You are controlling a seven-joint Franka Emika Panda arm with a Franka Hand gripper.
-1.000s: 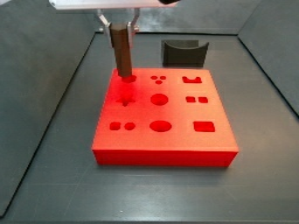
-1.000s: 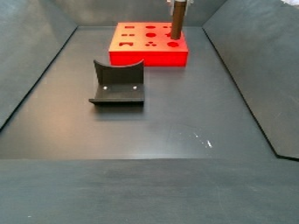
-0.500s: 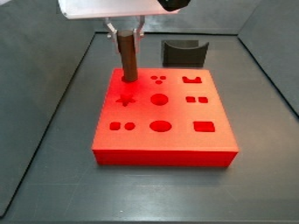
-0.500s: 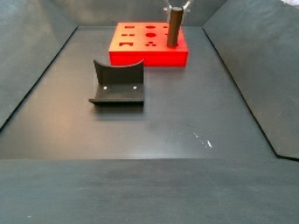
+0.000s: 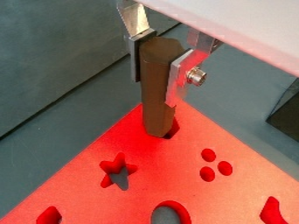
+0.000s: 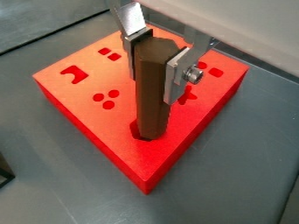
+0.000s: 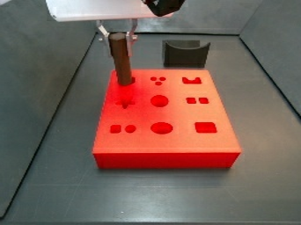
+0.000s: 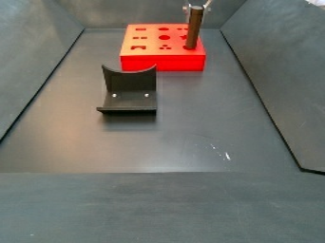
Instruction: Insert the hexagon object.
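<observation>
The hexagon object (image 5: 156,92) is a long brown peg, held upright. My gripper (image 5: 158,66) is shut on its upper part, one silver finger (image 5: 179,73) on each side. The peg's lower end sits at a hole near a corner of the red board (image 5: 140,171), next to the star-shaped hole (image 5: 114,168). In the other wrist view, the gripper (image 6: 153,63) holds the peg (image 6: 149,92) over the board (image 6: 82,96). In the side views the peg (image 7: 120,60) (image 8: 193,27) stands on the board (image 7: 177,145) (image 8: 152,59), under the gripper (image 7: 118,33).
The board carries several holes of different shapes. The dark curved fixture (image 7: 185,51) stands on the floor beyond the board; it also shows in a side view (image 8: 127,90). Dark walls (image 7: 47,114) enclose the grey floor.
The gripper and the peg shifted a little sideways and back over the same corner of the board. The peg's lower end is slightly lower now.
</observation>
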